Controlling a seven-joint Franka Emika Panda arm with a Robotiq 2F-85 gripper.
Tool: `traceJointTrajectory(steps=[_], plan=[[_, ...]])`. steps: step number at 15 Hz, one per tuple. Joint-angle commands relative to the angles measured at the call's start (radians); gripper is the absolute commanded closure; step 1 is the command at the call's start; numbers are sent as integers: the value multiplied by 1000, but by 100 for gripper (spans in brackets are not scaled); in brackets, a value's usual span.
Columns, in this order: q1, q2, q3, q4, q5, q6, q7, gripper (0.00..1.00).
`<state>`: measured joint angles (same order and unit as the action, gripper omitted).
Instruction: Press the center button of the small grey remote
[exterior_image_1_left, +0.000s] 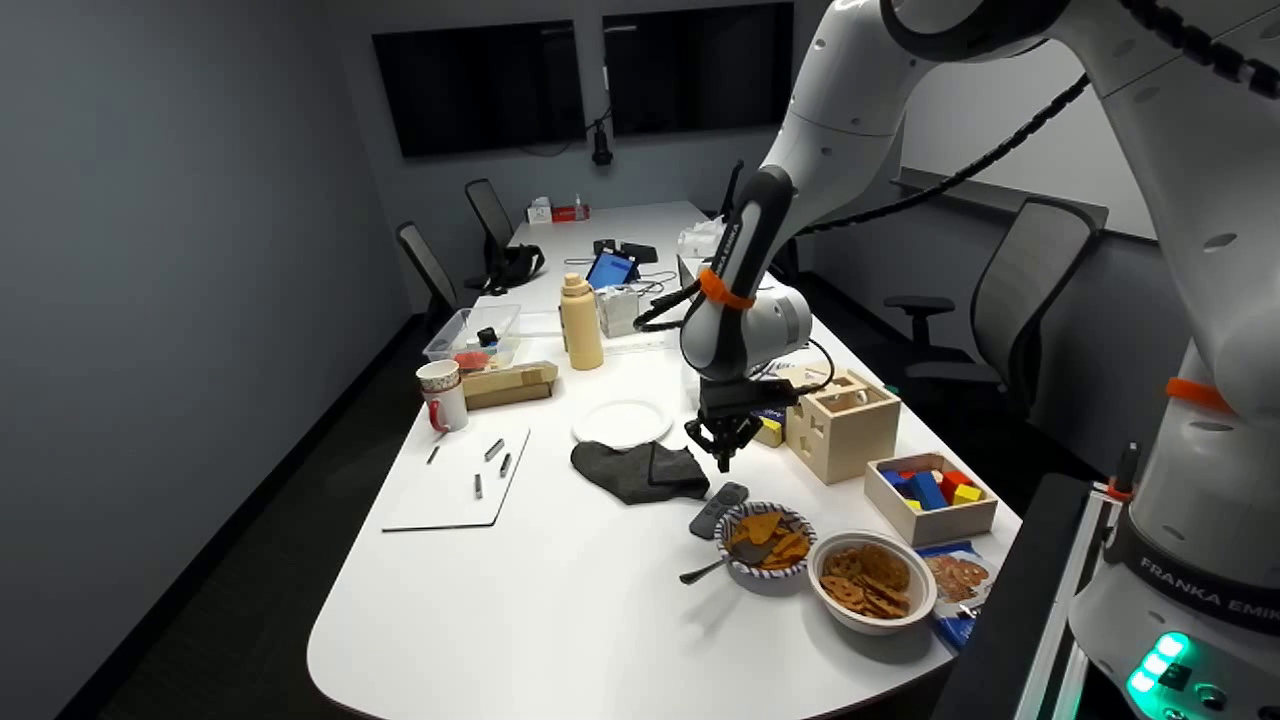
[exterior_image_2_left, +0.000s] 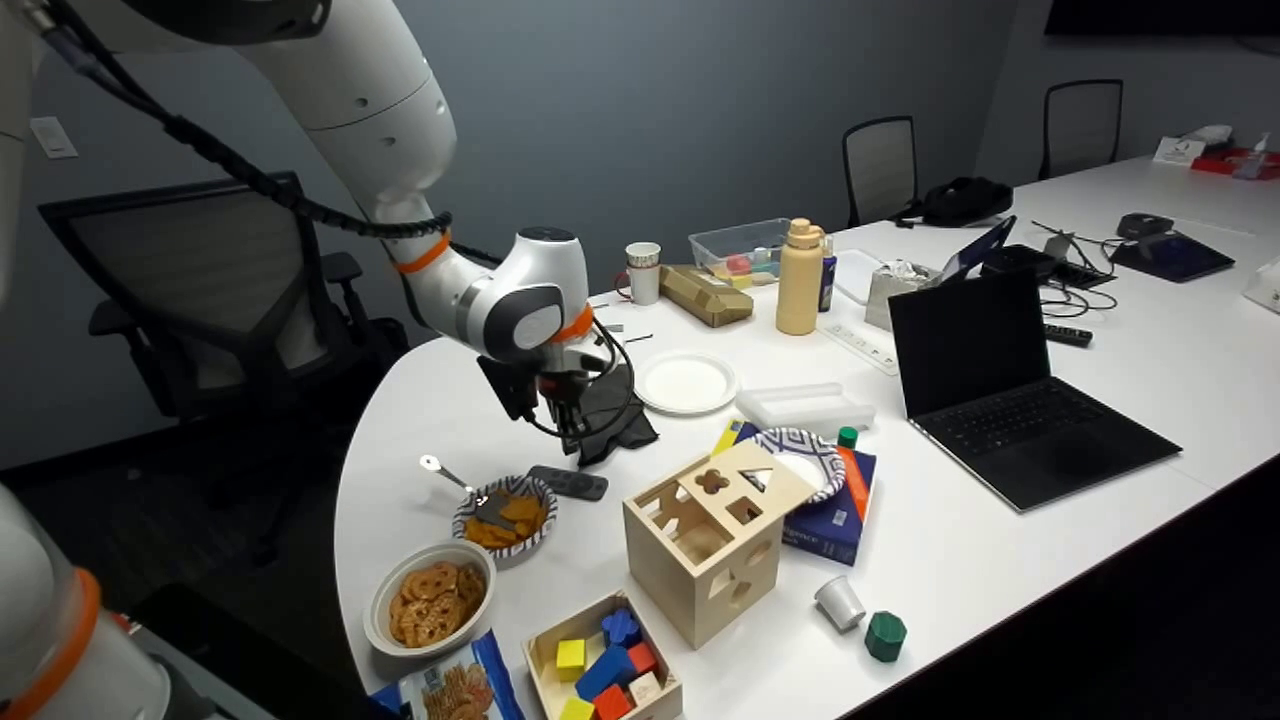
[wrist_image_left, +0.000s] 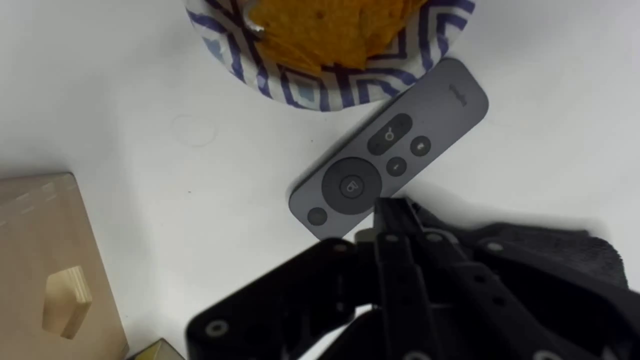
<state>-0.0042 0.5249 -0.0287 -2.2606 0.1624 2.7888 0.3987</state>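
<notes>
The small grey remote (wrist_image_left: 440, 110) lies flat on the white table, partly under the rim of the chip bowl. It also shows in both exterior views (exterior_image_1_left: 718, 510) (exterior_image_2_left: 568, 482). Its round center button (wrist_image_left: 351, 186) sits inside a dark ring in the wrist view. My gripper (wrist_image_left: 395, 205) is shut, its fingertips together with nothing seen between them. In the wrist view the tips overlap the edge of the remote just beside the dark ring. In an exterior view the gripper (exterior_image_1_left: 724, 462) hangs above the table, apart from the remote.
The patterned bowl of chips (wrist_image_left: 325, 90) with a spoon touches the remote's end. A dark cloth (exterior_image_1_left: 640, 472) lies by the gripper. A wooden shape box (exterior_image_2_left: 700, 560) stands nearby. A bowl of pretzel crisps (exterior_image_1_left: 872, 582) and a block tray (exterior_image_1_left: 930, 500) are near the base.
</notes>
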Motion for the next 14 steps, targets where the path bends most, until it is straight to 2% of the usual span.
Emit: traceJointTrajectory(steps=[1, 7, 14], plan=[[-6, 48, 3, 60, 44, -60, -22, 100], [-17, 116, 2, 122, 67, -120, -25, 100], [-24, 178, -4, 169, 74, -108, -26, 100]])
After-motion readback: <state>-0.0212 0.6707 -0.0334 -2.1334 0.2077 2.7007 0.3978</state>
